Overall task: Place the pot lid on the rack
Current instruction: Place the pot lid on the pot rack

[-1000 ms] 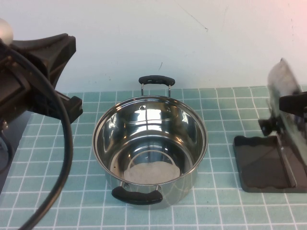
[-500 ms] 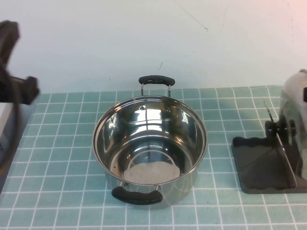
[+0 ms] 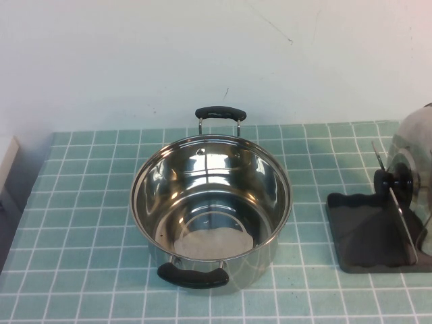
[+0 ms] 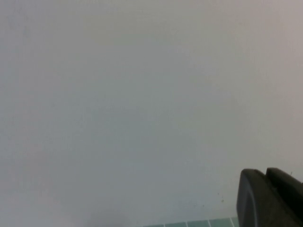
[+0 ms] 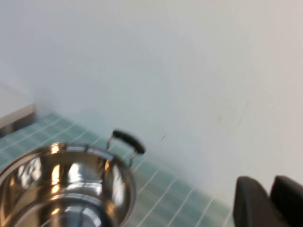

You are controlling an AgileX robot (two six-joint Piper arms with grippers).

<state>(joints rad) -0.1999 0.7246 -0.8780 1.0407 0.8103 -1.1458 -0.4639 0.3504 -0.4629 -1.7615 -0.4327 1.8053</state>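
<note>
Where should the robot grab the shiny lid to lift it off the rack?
Probably by the black knob. The lid stands on edge in the rack, knob facing the pot, so an end effector should come from the pot's side and pinch the knob. The dome looks too smooth to grip. In the wrist views, the left end effector and right end effector face the wall.

No readable text, label, brand, number or sign appears on anything.

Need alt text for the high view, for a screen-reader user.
A shiny pot lid stands on edge in a dark rack at the right of a teal tiled table, black knob facing an open steel pot at centre. Neither gripper appears in this view.
</note>
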